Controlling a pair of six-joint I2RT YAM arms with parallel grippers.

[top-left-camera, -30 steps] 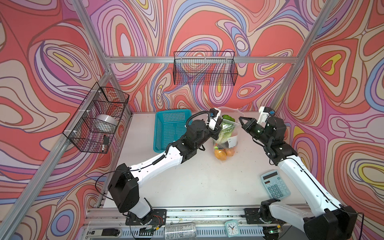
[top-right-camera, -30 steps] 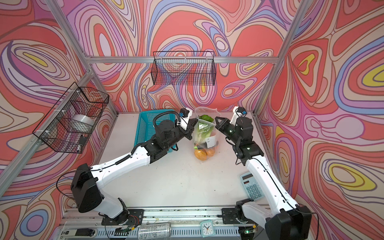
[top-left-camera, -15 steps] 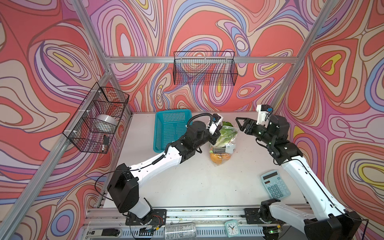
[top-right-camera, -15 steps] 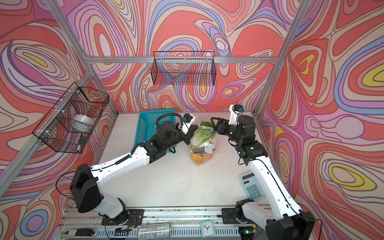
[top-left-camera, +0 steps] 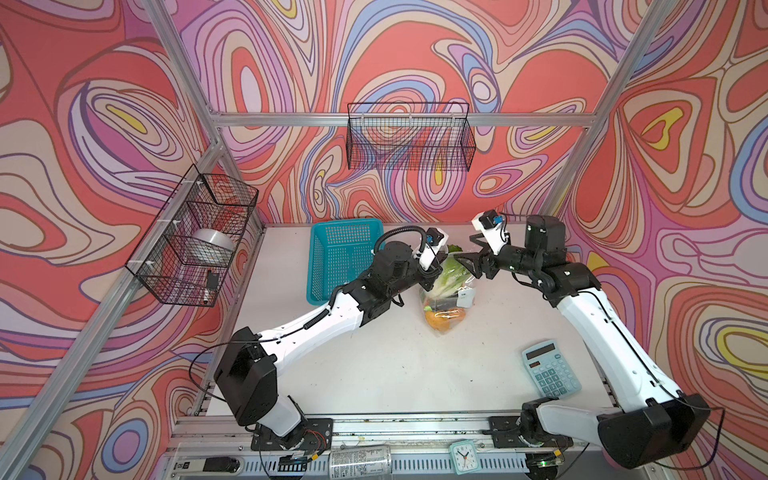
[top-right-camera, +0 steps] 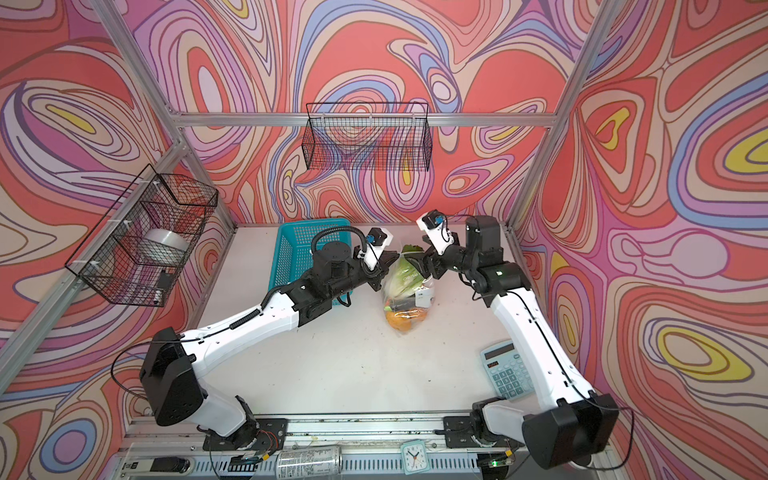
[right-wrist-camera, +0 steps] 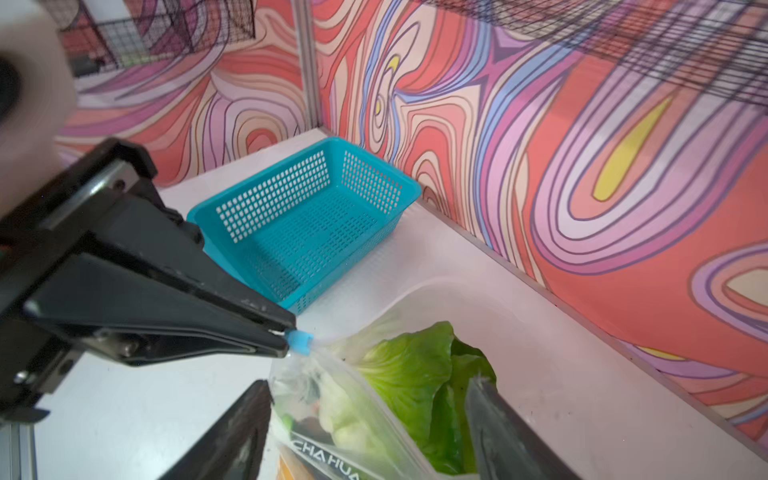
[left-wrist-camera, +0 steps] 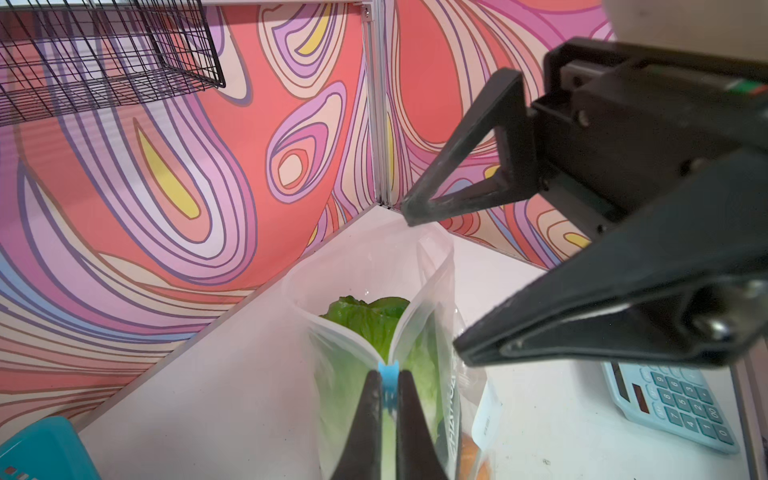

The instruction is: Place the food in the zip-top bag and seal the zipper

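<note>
One clear crinkly zip-top bag (top-left-camera: 451,291), upright on the white table (top-left-camera: 395,361), near one teal mesh basket (right-wrist-camera: 307,216).
- Inside: one green-white leafy cabbage (right-wrist-camera: 411,365); orange pieces (top-left-camera: 442,322) at the bottom, count unclear.
- One light-blue slider tab (right-wrist-camera: 300,341), pinched by the left gripper (left-wrist-camera: 388,374).
- The right gripper (left-wrist-camera: 434,286) has its jaws wide, straddling the bag's open mouth and holding nothing.

One pale-blue calculator (top-left-camera: 550,368). Two black wire wall baskets (top-left-camera: 409,137) (top-left-camera: 195,237).

The clear bag (right-wrist-camera: 357,419) carried dark capitals reading "CHAHUA" on its side. The calculator (top-left-camera: 550,368), at four o'clock from it in a top view, had unreadable keys.
</note>
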